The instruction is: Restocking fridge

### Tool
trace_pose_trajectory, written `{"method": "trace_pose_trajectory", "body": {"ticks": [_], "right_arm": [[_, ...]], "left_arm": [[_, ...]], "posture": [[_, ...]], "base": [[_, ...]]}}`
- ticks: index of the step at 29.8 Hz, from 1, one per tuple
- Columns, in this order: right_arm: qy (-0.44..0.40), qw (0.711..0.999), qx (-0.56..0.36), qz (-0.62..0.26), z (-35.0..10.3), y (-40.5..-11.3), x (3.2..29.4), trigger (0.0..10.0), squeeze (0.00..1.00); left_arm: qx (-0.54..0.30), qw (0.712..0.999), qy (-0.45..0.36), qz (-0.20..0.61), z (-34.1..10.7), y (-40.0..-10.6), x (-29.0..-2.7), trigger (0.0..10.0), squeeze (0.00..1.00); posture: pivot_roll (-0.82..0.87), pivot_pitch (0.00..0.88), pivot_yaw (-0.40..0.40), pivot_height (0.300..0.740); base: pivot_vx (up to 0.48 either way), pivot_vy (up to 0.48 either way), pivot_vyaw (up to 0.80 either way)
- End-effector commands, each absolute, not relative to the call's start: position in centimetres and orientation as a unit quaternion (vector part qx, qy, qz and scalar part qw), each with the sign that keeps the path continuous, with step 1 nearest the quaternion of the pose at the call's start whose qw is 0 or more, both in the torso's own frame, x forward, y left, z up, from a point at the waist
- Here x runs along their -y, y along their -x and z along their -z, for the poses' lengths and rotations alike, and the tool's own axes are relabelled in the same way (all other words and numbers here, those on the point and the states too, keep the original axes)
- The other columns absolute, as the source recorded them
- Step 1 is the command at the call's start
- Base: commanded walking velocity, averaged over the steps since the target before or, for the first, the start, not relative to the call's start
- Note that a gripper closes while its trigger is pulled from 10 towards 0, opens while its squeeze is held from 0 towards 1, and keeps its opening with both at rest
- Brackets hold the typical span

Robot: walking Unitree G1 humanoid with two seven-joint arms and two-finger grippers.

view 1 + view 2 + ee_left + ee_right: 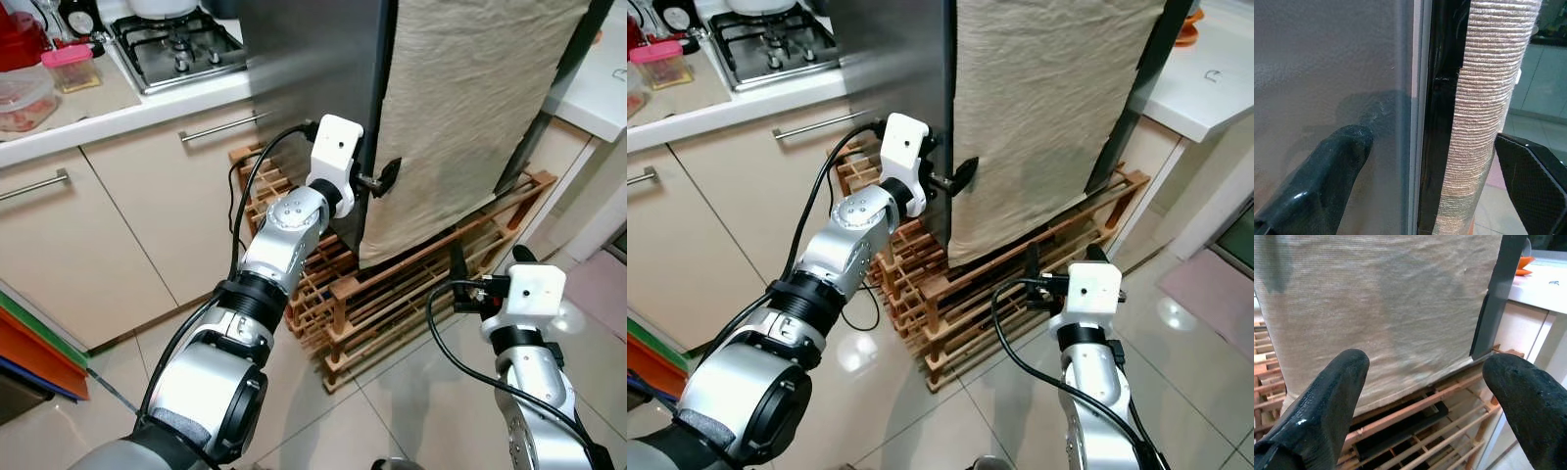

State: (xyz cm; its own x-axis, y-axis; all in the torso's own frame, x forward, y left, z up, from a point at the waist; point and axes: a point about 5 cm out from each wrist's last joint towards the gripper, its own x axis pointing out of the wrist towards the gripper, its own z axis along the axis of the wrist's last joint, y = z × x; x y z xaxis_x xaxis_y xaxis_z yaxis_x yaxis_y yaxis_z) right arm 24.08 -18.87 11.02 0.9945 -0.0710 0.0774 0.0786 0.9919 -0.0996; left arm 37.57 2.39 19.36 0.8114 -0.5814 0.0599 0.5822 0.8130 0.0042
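The fridge's grey side panel (304,69) rises at centre, its door hung with a beige cloth (470,98). My left gripper (377,181) is raised to the door's edge at mid height and is open. One of its fingers (1327,181) lies against the grey panel; the other finger (1533,181) stands apart on the far side of the cloth-wrapped door edge (1484,122). My right gripper (1430,401) is lower, open and holding nothing, pointed at the cloth's lower hem; in the left eye view the right gripper (490,257) is over the rack.
A wooden slatted rack (392,294) lies on the tiled floor under the fridge. Cream cabinets (118,225) and a gas hob (176,44) are to the left. A white counter (607,88) stands right. Coloured boards (29,352) lean at the lower left.
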Motion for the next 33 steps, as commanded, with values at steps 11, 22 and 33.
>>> {"method": "trace_pose_trajectory", "body": {"ticks": [11,22,33], "right_arm": [[0.048,0.998,0.024,0.037,-10.6,-23.8,18.9,10.0,0.00],[0.048,0.998,0.022,0.034,-10.5,-24.1,19.1,10.0,0.00],[0.046,0.998,0.020,0.032,-10.3,-24.3,18.9,10.0,0.00]], "left_arm": [[0.044,0.954,0.024,0.297,-20.2,-36.8,-2.9,10.0,0.00],[0.041,0.953,0.037,0.299,-20.2,-35.4,-3.1,10.0,0.00],[0.026,0.944,0.055,0.326,-20.3,-33.8,-2.1,10.0,0.00]], "posture": [[-0.17,0.050,0.045,0.740],[-0.15,0.045,0.040,0.740],[-0.15,0.043,0.045,0.740]], "base": [[0.000,0.000,0.00],[0.000,0.000,0.00],[0.000,0.000,0.00]]}}
